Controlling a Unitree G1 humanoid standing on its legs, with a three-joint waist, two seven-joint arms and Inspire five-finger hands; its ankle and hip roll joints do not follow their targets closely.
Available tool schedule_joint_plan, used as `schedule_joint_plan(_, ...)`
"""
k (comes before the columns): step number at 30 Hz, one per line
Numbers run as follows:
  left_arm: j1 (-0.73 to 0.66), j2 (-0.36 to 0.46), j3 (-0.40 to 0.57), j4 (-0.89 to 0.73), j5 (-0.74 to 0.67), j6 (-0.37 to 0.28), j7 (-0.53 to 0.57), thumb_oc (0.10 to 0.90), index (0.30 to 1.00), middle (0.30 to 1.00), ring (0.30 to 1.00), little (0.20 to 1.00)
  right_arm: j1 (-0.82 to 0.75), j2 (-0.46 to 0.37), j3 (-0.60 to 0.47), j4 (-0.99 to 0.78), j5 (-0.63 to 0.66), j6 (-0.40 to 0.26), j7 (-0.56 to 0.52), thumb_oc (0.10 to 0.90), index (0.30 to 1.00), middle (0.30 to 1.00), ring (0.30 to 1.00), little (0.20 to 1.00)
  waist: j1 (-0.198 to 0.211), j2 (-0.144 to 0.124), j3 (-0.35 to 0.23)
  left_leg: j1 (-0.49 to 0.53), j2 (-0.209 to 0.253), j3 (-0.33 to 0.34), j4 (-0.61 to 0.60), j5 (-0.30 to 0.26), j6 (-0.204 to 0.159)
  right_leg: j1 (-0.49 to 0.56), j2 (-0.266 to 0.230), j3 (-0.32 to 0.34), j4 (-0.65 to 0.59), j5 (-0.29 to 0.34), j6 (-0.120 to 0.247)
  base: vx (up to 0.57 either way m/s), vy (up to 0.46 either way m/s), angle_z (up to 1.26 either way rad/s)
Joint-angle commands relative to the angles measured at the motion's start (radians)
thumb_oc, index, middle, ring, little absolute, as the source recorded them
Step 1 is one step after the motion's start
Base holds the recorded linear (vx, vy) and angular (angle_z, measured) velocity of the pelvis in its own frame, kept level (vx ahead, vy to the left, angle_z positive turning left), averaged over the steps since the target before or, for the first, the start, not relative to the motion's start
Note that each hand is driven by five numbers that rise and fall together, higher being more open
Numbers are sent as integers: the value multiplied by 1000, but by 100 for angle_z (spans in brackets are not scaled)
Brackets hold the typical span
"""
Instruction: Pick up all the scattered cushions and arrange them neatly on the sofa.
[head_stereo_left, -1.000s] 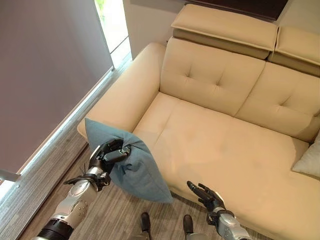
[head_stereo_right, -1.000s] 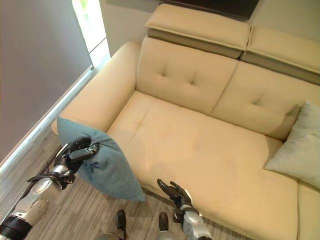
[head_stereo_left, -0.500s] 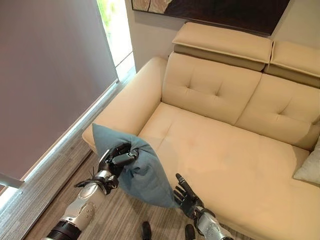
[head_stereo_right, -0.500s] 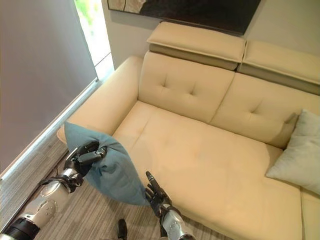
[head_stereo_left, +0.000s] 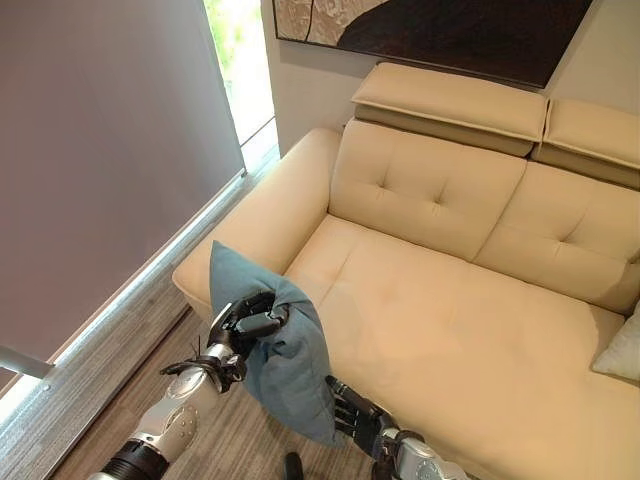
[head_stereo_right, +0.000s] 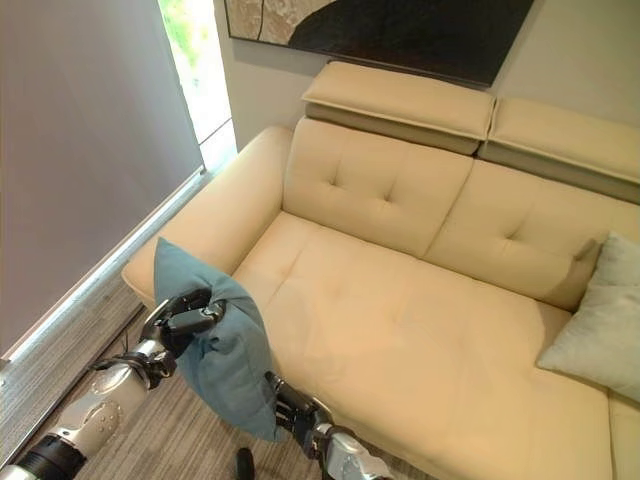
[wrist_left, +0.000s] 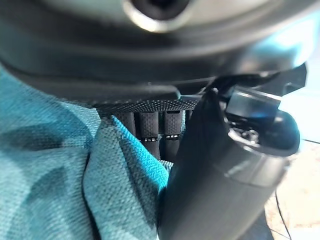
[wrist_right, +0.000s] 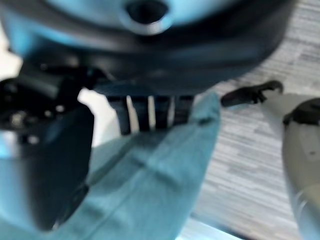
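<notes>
While gripped by left hand (head_stereo_left: 243, 325), teal cushion (head_stereo_left: 285, 360) against right hand (head_stereo_left: 357, 416)

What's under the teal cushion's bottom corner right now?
The right hand sits under the teal cushion, fingers reaching beneath its lower corner. The fingertips are covered by the fabric. The left hand grips its upper edge.

Daylight enters through the window strip (head_stereo_left: 240, 70) at the upper left, overexposed to near white with slight glare on the sill. The sofa (head_stereo_left: 450, 300) is evenly and softly lit; faint shadows lie in its seams and button tufts. The grey blind (head_stereo_left: 100, 150) appears flat and dim. Both eye views are sharp, with straight lines bowing mildly toward the edges. Both wrist views are blurred at close range, though the teal cushion (wrist_left: 60, 170) weave resolves in the left.
</notes>
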Motion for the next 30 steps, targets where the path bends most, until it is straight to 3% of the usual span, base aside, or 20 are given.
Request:
schedule_joint_plan(1, -339, -113, 14, -83, -6, -169, -121, 400, 300, 300, 300, 300, -6, 73, 55, -147, 26, -41, 104, 400, 300, 300, 300, 300, 0, -3, -164, 47, 22, -45, 3, -121, -47, 16, 14, -15, 34, -46, 30, 0, 0, 0)
schedule_joint_plan(9, -372, -138, 17, -83, 15, -182, -93, 400, 300, 300, 300, 300, 51, 22, -55, -279, 38, -85, 39, 400, 300, 300, 300, 300, -38, 2, -167, 66, 25, -15, 3, -135, -41, 8, 9, 13, 40, -46, 33, 16, 1, -6)
schedule_joint_plan(13, -367, -166, 37, -94, 33, -193, -64, 400, 300, 300, 300, 300, 80, -3, -214, -385, 17, -140, -47, 400, 300, 300, 300, 300, -75, 13, -154, 56, 23, 17, 55, -167, -28, -20, 2, 61, 75, -49, 40, 12, 12, -28)
schedule_joint_plan(15, -349, -201, 59, -107, 27, -202, -50, 400, 300, 300, 300, 300, 40, 7, -317, -423, -5, -196, -119, 400, 300, 300, 300, 300, -87, 38, -123, 57, 40, 83, 85, -193, -6, -89, 14, 76, 210, -71, 43, -48, 32, -52)
schedule_joint_plan(16, -336, -209, 73, -119, 24, -206, -45, 400, 300, 300, 300, 300, 20, 17, -339, -431, -14, -213, -142, 400, 300, 300, 300, 300, -84, 50, -111, 66, 50, 124, 83, -197, -8, -132, 7, 17, 271, -64, 51, -45, 48, -73)
schedule_joint_plan(18, -288, -200, 111, -138, 41, -208, -41, 400, 300, 300, 300, 300, 8, 22, -351, -447, -44, -234, -155, 400, 300, 300, 300, 300, -70, 75, -96, 91, 64, 200, 84, -202, -20, -170, -55, -216, 317, -65, 36, -21, 20, -120)
schedule_joint_plan(19, -289, -192, 109, -135, 37, -203, -51, 400, 300, 300, 300, 300, 16, 22, -359, -464, -52, -235, -157, 400, 300, 300, 300, 300, -80, 80, -99, 103, 74, 203, 88, -214, -27, -162, -55, -244, 321, -98, 40, -5, -138, -167)
schedule_joint_plan(21, -316, -191, 105, -117, 41, -206, -70, 400, 300, 300, 300, 300, 49, 25, -374, -516, -43, -253, -156, 400, 300, 300, 300, 300, -115, 55, -106, 99, 96, 230, 143, -218, -35, -131, -18, -202, 262, -106, 8, 77, -247, -120)
schedule_joint_plan(22, -311, -195, 107, -117, 45, -207, -74, 400, 300, 300, 300, 300, 59, 17, -381, -532, -37, -262, -153, 400, 300, 300, 300, 300, -118, 53, -106, 103, 113, 229, 196, -243, -43, -112, -4, -180, 259, -127, 3, 169, -246, -45)
schedule_joint_plan(23, -312, -195, 111, -113, 51, -209, -72, 400, 300, 300, 300, 300, 61, 7, -380, -535, -39, -270, -158, 400, 300, 300, 300, 300, -119, 46, -101, 78, 138, 233, 290, -233, -49, -91, 8, -176, 242, -131, -10, 163, -286, -36)
schedule_joint_plan(25, -315, -187, 132, -100, 45, -217, -58, 400, 300, 300, 300, 300, 73, -15, -364, -561, -53, -264, -151, 400, 300, 300, 300, 300, -112, 30, -79, -22, 218, 199, 539, -135, -77, -51, 51, -148, 224, -141, -61, 58, -366, -34)
schedule_joint_plan(26, -313, -181, 146, -95, 48, -220, -47, 400, 300, 300, 300, 300, 73, -27, -358, -562, -67, -257, -151, 400, 300, 300, 300, 300, -99, 26, -64, -83, 226, 157, 651, -91, -75, -48, 69, -136, 224, -140, -81, 1, -230, -36)
schedule_joint_plan(27, -313, -181, 146, -95, 48, -220, -46, 400, 300, 300, 300, 300, 73, -27, -358, -562, -67, -256, -152, 400, 300, 300, 300, 300, -101, 29, -65, -89, 230, 152, 659, -93, -78, -50, 73, -137, 224, -141, -83, -63, -142, -45)
schedule_joint_plan(28, -299, -173, 165, -101, 52, -225, -36, 400, 300, 300, 300, 300, 71, -40, -347, -566, -93, -254, -152, 527, 491, 491, 491, 491, -88, 24, -51, -149, 213, 109, 735, -84, -63, -50, 82, -122, 226, -146, -97, -84, -94, -91)
schedule_joint_plan(29, -270, -161, 196, -104, 53, -229, -30, 400, 300, 300, 300, 300, 87, -86, -333, -585, -186, -230, -139, 800, 900, 900, 900, 900, -70, 5, -50, -212, 184, 94, 758, -89, -28, -56, 80, -89, 224, -140, -105, -81, -89, -98)
schedule_joint_plan(30, -270, -161, 196, -104, 53, -229, -30, 400, 300, 300, 300, 300, 87, -86, -333, -585, -186, -230, -139, 800, 900, 900, 900, 900, -70, 6, -50, -212, 184, 94, 758, -89, -28, -56, 80, -89, 224, -140, -105, -10, -28, -94)
